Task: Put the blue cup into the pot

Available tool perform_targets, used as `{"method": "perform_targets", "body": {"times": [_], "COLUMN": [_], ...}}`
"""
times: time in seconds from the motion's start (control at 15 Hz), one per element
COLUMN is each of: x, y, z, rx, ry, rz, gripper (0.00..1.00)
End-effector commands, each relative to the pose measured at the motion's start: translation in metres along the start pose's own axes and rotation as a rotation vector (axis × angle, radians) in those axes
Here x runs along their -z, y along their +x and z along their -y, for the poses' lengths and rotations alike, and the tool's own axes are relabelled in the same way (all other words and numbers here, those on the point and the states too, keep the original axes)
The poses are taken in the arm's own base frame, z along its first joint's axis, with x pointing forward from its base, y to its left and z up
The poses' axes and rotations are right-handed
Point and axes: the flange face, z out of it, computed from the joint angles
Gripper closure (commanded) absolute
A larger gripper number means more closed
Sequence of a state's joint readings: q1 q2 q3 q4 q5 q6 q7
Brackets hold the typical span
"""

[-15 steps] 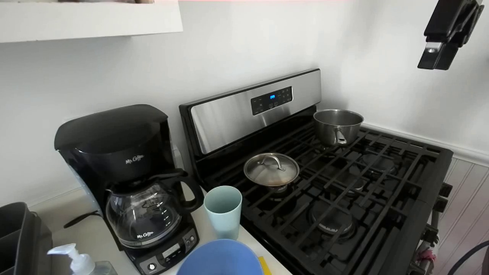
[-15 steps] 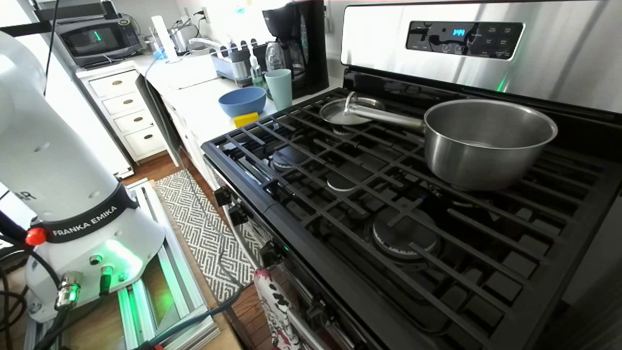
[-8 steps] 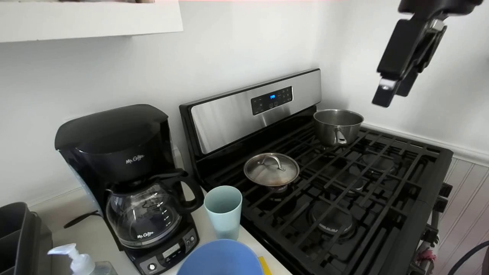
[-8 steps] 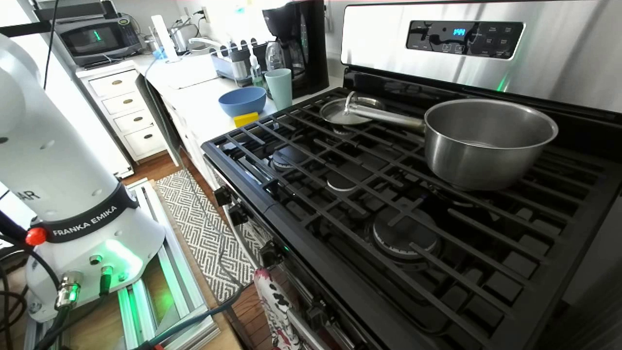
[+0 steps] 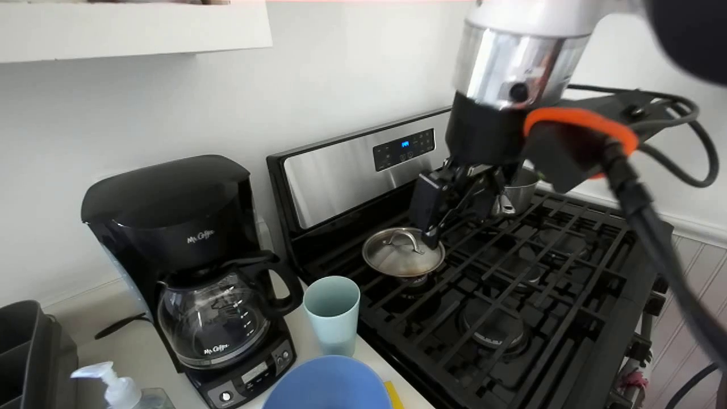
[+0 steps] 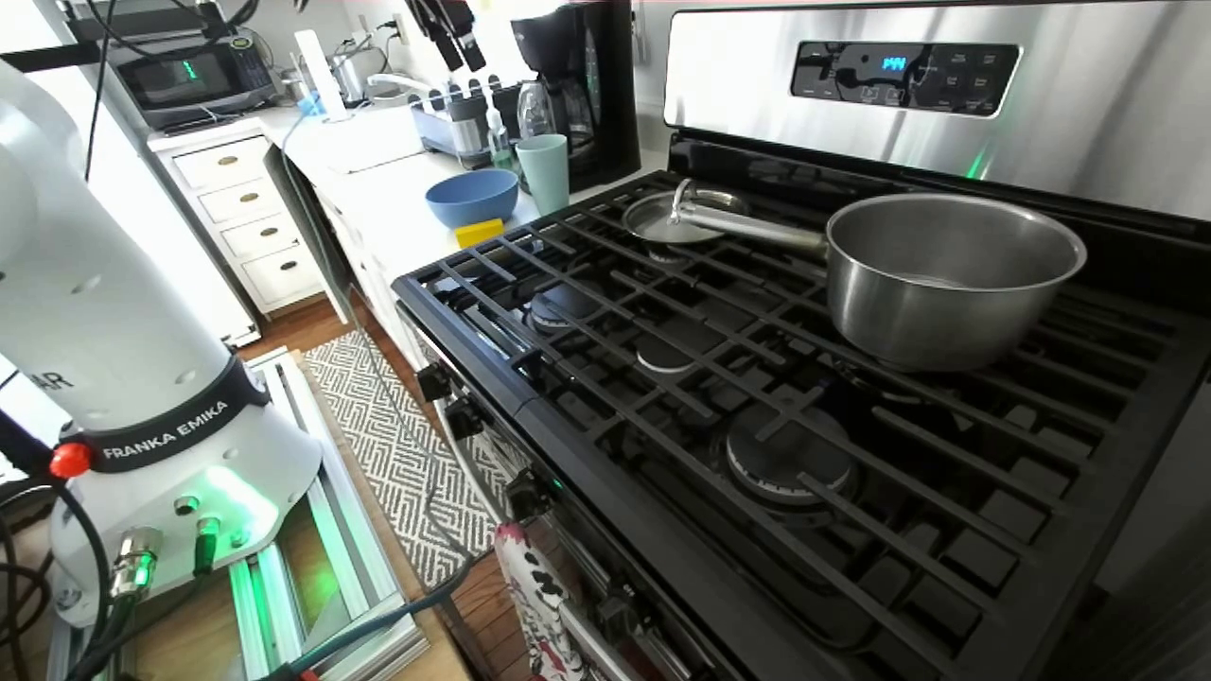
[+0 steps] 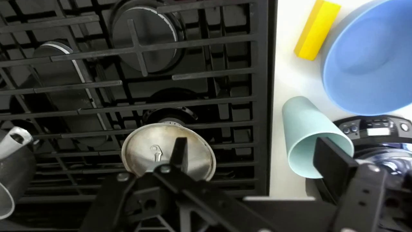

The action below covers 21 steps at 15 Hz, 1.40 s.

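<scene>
The blue cup (image 5: 334, 329) stands upright on the counter between the coffee maker and the stove; it also shows in an exterior view (image 6: 544, 175) and in the wrist view (image 7: 304, 120). The pot (image 6: 932, 317) sits on the back of the stove, its handle towards the lid. In an exterior view the pot (image 5: 521, 196) is partly hidden by the gripper; its edge shows in the wrist view (image 7: 16, 174). My gripper (image 7: 256, 154) is open and empty, high above the stove's cup side. In the wrist view one finger overlaps the cup's mouth, the other the lid.
A steel lid (image 5: 392, 258) lies on the stove grate (image 5: 545, 318) near the cup. A blue bowl (image 5: 329, 386) and a yellow block (image 7: 317, 30) are beside the cup. The black coffee maker (image 5: 170, 204) stands close behind it. A shelf (image 5: 130, 31) hangs above.
My gripper has come from the upper right down and left, passing the pot, to above the lid and cup side in an exterior view. Cup and pot have not moved.
</scene>
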<state>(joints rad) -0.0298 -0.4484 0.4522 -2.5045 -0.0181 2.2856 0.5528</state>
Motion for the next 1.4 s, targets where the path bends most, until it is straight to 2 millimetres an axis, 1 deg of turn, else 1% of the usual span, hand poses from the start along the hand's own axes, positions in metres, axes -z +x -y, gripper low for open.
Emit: {"method": "perform_targets", "body": {"times": [0.0, 0.07, 0.13, 0.2, 0.33, 0.47, 0.6, 0.67, 0.87, 1.0, 1.2, 1.33], "x": [-0.015, -0.026, -0.030, -0.030, -0.022, -0.042, -0.064, -0.084, -0.130, -0.152, -0.162, -0.163], "y": [0.009, 0.017, 0.019, 0.019, 0.016, 0.020, 0.034, 0.044, 0.062, 0.080, 0.104, 0.117], "z": [0.001, 0.000, 0.000, 0.000, 0.003, 0.024, 0.042, 0.051, 0.065, 0.071, 0.080, 0.086], "rx": [-0.011, -0.015, -0.016, -0.016, -0.008, 0.077, 0.153, 0.184, 0.234, 0.227, 0.204, 0.186], "ry": [-0.020, -0.021, -0.016, -0.012, -0.008, 0.098, 0.156, 0.177, 0.185, 0.207, 0.219, 0.232], "rz": [0.035, 0.060, 0.071, 0.072, 0.057, 0.057, 0.028, 0.036, 0.081, 0.113, 0.121, 0.117], "gripper": [0.00, 0.00, 0.00, 0.00, 0.00, 0.00, 0.00, 0.00, 0.00, 0.00, 0.00, 0.00]}}
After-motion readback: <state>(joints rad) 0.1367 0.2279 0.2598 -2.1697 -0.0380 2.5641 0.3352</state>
